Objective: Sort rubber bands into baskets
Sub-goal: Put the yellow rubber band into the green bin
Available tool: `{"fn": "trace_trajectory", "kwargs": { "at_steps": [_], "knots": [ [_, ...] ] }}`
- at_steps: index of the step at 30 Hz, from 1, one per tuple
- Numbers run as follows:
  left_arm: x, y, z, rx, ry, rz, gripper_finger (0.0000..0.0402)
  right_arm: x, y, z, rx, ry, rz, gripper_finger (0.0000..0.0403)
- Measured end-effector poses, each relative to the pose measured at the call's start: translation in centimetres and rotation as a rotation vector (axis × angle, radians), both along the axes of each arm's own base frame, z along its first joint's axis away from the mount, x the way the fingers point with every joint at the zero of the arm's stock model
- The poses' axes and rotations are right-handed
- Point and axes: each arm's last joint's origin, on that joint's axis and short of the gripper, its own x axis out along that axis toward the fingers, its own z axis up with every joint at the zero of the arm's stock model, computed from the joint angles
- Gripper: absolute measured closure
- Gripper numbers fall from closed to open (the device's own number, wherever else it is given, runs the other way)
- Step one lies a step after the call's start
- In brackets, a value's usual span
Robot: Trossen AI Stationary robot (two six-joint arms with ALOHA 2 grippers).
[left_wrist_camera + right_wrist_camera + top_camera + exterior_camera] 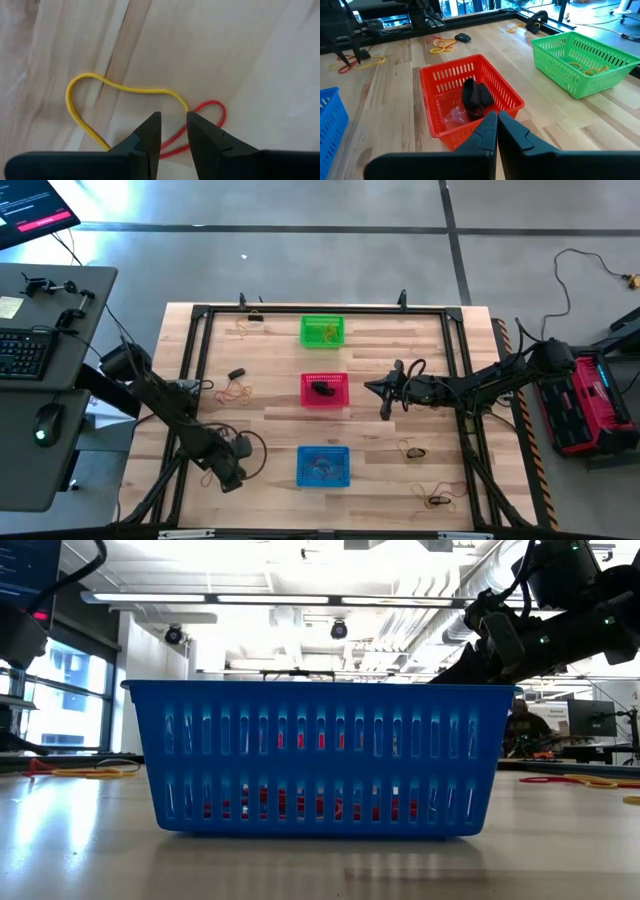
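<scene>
Yellow rubber is framed just ahead of the left gripper [173, 117], whose dark fingers are parted by a narrow gap and hold nothing. A yellow rubber band [95, 95] lies flat on the wooden table [260, 55], and a red rubber band [212, 107] touches it just beyond the fingertips. Both loops are judged to be very light, soft and stretchy; they would likely slip or spring away unless one thin strand is pinched squarely between the pads, best at the near arc of the yellow loop, clear of the red one, so that only one colour is lifted.

From above, the left arm is seen stretched low over the table's near-left part, its gripper [237, 448] pointed down, well apart from the blue basket [323, 465].

The right gripper [496, 120] is closed and empty, hovering near the red basket [470, 100], which holds a chunky black object and a clear plastic bag. The green basket [580, 62] holds yellow bands. More loose bands [236, 392] lie elsewhere on the table.
</scene>
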Motion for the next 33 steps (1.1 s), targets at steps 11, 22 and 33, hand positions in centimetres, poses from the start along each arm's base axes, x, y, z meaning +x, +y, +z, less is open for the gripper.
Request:
{"fn": "trace_trajectory", "kwargs": {
  "at_steps": [11,22,33],
  "knots": [
    [0.7,0.4,-0.5,-0.003,0.013,-0.032,0.0338,0.0,0.0,0.0,0.000,0.000,0.000,0.0403],
    [0.8,0.4,-0.5,-0.028,0.024,-0.080,0.0353,0.0,0.0,0.0,0.000,0.000,0.000,0.0403],
    [1.4,-0.3,0.3,-0.069,0.004,-0.114,0.0315,0.0,0.0,0.0,0.002,-0.001,0.000,0.0403]
  ]
}}
